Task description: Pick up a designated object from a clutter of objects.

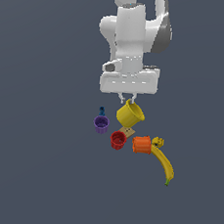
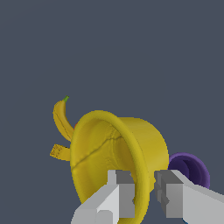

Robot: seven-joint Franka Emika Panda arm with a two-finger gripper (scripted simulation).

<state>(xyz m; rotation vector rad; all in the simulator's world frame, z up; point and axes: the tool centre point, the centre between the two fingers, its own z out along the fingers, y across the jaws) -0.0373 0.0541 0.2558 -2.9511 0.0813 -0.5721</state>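
So the gripper (image 1: 127,99) is pinching the rim of the yellow cup (image 1: 130,114), one finger inside the mouth and one outside on the wall. The wrist view makes this pretty clear: the rim runs right between the two grey fingers (image 2: 124,194). The cup is tilted, mouth facing up and toward the exterior view's right, and it looks lifted off the dark surface (image 1: 28,173), though I can't be totally sure from these angles.

The rest of the pile sits just below it. The purple cup (image 1: 101,124) is toward the exterior view's left, with a tiny blue piece (image 1: 102,110) just behind it. The red cup (image 1: 118,140) is upright under the yellow one, and the tan block (image 1: 127,131) peeks out between them. The orange cup (image 1: 141,144) lies on its side next to the red one, touching the non-stem end of the banana (image 1: 164,164), which curves away toward the exterior view's right.
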